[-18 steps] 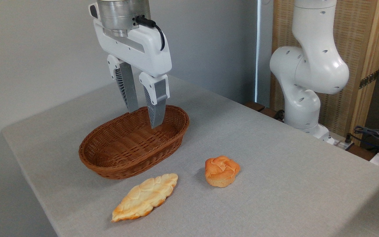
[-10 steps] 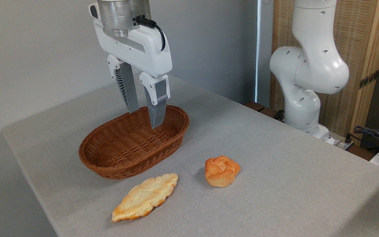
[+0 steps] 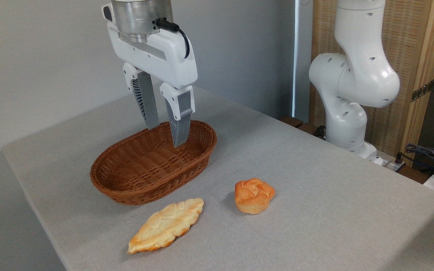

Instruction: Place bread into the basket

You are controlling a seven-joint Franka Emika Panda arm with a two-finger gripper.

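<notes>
The bread (image 3: pixel 254 195), a round bun with no clear long axis, sits upright on the grey desk (image 3: pixel 315 180), knotted orange top up, paler ribbed base down. Left of it and farther away, the oval woven wicker basket (image 3: pixel 126 188) holds nothing (its length runs near-left to far-right). My end effector (image 3: pixel 166 135) hangs above it, fingers spread, holding nothing.

one fixed camera looks down across the table (image 3: pixel 315 180) corner.

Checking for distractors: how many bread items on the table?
2: the round knotted bun right of the flat braided loaf, both outside the empty wicker basket. None appear hidden.
</notes>
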